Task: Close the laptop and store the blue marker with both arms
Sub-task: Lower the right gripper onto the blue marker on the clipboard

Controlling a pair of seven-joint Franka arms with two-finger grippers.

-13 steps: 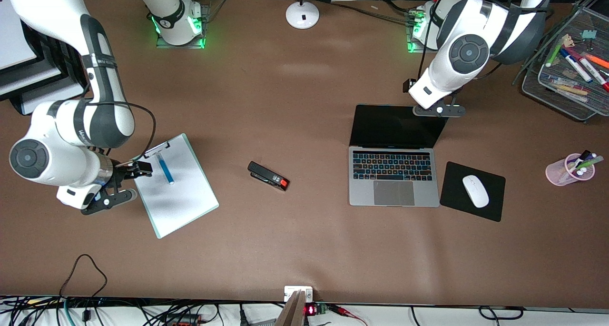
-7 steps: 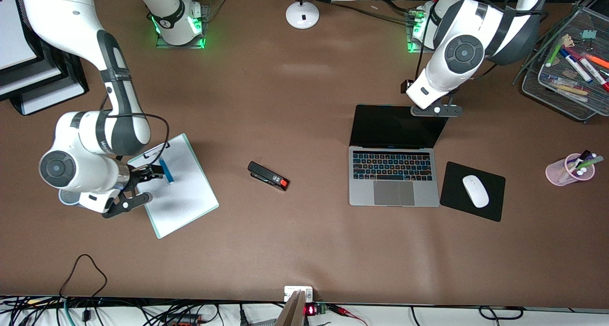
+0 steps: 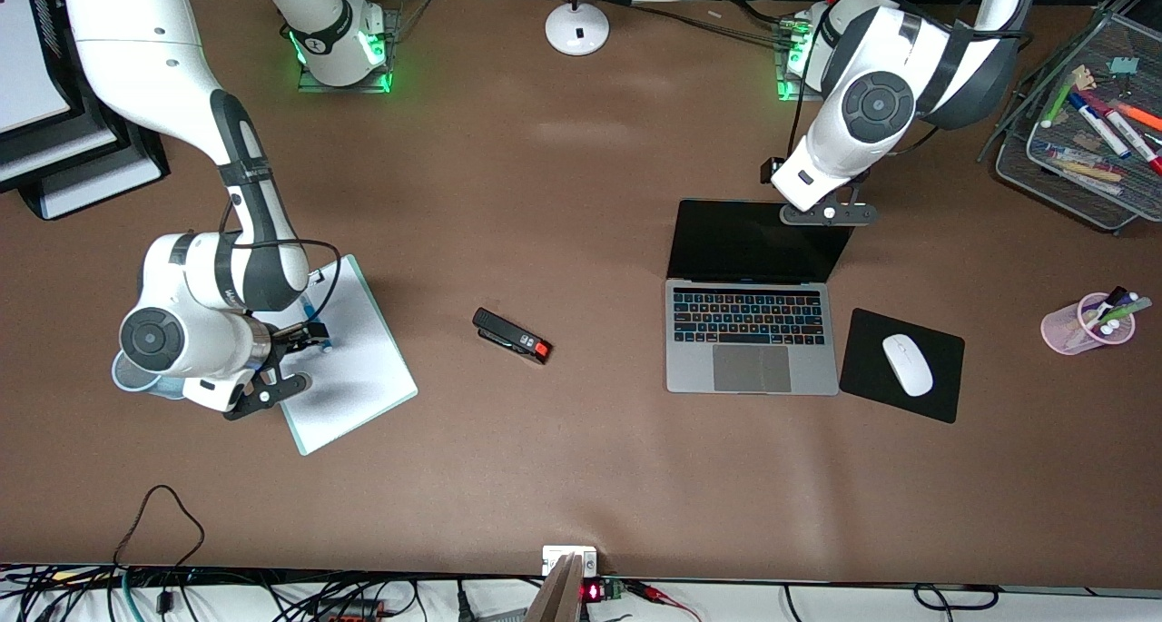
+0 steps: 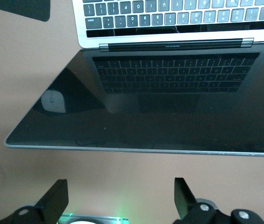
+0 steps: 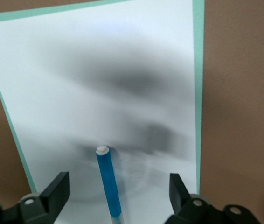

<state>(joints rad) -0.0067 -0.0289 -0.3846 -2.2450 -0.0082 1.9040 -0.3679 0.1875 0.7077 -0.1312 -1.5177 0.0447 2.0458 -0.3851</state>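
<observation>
The right tool (image 5: 115, 196) hangs low over the clipboard (image 3: 349, 368) near the right arm's end of the bench (image 3: 581, 477), its two fingers spread wide with nothing between them but air. The blue marker (image 5: 107, 182) lies flat on the clipboard's white sheet, between the spread fingers and not yet touched. The risk here is a poor pinch: the marker is round and lies on a smooth sheet, so if one finger reaches it before the other it would likely roll or skid aside. Coming down too far would press the fingertips into the clipboard and could shove the whole board along the bench.

The left tool (image 4: 118, 205) hovers over the bench just above the top edge of the laptop (image 3: 752, 300), also open and empty. The laptop stands open toward the left arm's end of the bench, beside a black mouse pad (image 3: 862, 395) carrying a white mouse (image 3: 907, 364). If the fingers catch the thin lid edge off-centre, the lid may twist or the laptop slide toward the bench's front edge. A fast push could slam the screen onto the keys.
</observation>
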